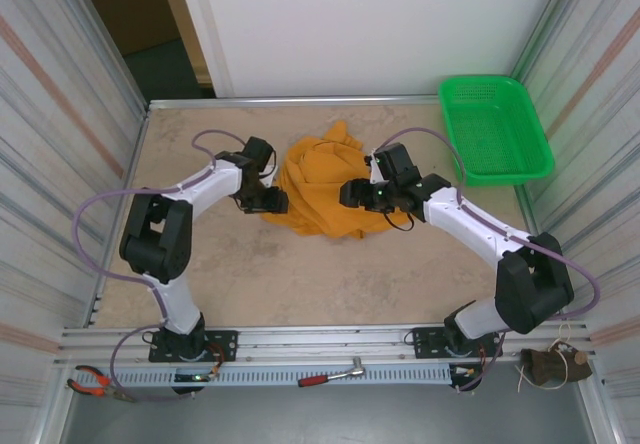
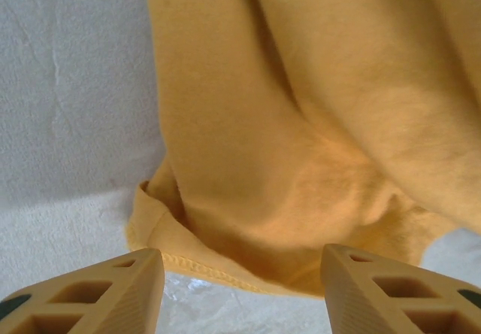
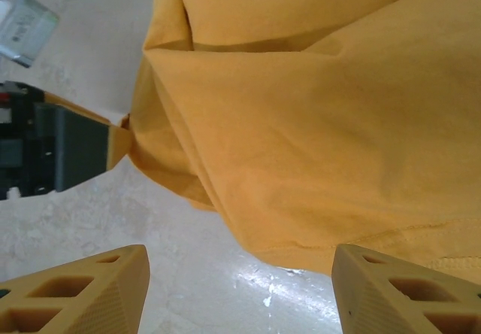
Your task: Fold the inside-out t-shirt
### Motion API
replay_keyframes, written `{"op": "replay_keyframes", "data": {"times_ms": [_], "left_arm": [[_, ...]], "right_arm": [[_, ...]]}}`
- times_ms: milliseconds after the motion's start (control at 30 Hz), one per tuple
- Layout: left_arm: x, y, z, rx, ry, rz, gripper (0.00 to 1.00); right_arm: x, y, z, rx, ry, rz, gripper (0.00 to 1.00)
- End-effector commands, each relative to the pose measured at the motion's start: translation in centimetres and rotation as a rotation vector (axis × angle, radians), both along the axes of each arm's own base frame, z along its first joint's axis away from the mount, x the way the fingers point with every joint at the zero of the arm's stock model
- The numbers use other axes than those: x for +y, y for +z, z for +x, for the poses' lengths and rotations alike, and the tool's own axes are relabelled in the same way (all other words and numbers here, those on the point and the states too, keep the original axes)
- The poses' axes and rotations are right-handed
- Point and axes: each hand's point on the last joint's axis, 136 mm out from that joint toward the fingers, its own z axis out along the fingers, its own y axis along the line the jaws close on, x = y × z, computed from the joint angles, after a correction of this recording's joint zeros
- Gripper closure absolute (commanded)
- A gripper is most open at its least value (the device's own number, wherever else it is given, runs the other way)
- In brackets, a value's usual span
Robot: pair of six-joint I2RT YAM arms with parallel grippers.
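The inside-out t-shirt [image 1: 318,186] lies crumpled in an orange-yellow heap in the middle of the table. My left gripper [image 1: 276,202] is at its left edge and my right gripper [image 1: 349,194] at its right edge, the left one low and the right one higher up. In the left wrist view the stitched hem of the t-shirt [image 2: 301,138] runs just ahead of the open left gripper [image 2: 240,296], with bare table between the fingers [image 2: 131,289]. In the right wrist view the t-shirt [image 3: 316,123] ends just beyond the open right gripper [image 3: 240,296], again with bare table between the fingers [image 3: 398,293].
A green plastic basket [image 1: 495,129] stands at the back right corner. Metal walls close in the table on both sides. Pliers [image 1: 92,382] and a red-handled tool [image 1: 330,374] lie on the rail in front of the arm bases. The left arm's dark wrist [image 3: 45,150] appears across the shirt.
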Motion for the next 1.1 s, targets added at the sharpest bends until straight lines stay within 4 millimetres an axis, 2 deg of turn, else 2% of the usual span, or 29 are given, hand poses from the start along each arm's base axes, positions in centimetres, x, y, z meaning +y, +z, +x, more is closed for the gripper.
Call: {"op": "replay_keyframes", "data": {"times_ms": [0,100,133,167,233,333,467,533,733,900,1067], "left_arm": [[0.6,-1.2,0.2,-0.009,-0.060,0.069,0.41],[0.3,-1.5,0.6,-0.013,-0.086,0.071,0.43],[0.1,-1.6,0.6,-0.010,-0.097,0.065,0.53],[-0.1,-1.5,0.6,-0.006,-0.102,0.057,0.72],[-0.5,-0.8,0.4,-0.005,-0.105,0.030,1.00],[-1.9,2.1,-0.2,-0.027,-0.083,-0.075,1.00],[-4.4,8.4,-1.0,-0.084,-0.041,-0.261,1.00],[-5.6,12.0,-1.5,-0.104,-0.013,-0.367,1.00],[-7.5,19.6,-2.5,-0.199,0.045,-0.511,1.00],[-8.3,24.2,-2.8,-0.293,0.084,-0.572,1.00],[-9.1,26.8,-3.1,-0.351,0.108,-0.592,1.00]], "right_arm": [[1.5,1.5,-0.2,-0.046,0.077,0.031,0.36],[2.2,1.5,-0.8,-0.049,0.116,0.037,0.37],[2.4,1.5,-1.0,-0.050,0.131,0.040,0.37],[2.7,1.5,-1.2,-0.050,0.147,0.043,0.37],[3.4,1.6,-1.7,-0.057,0.191,0.055,0.37],[4.9,2.0,-2.7,-0.075,0.292,0.081,0.37],[6.5,3.4,-3.3,-0.139,0.428,0.114,0.36],[7.0,4.3,-3.0,-0.178,0.468,0.112,0.35],[8.1,6.2,-2.1,-0.266,0.530,0.113,0.33],[9.2,8.3,-1.8,-0.321,0.540,0.153,0.33],[10.4,9.7,-1.7,-0.367,0.533,0.163,0.32]]}}
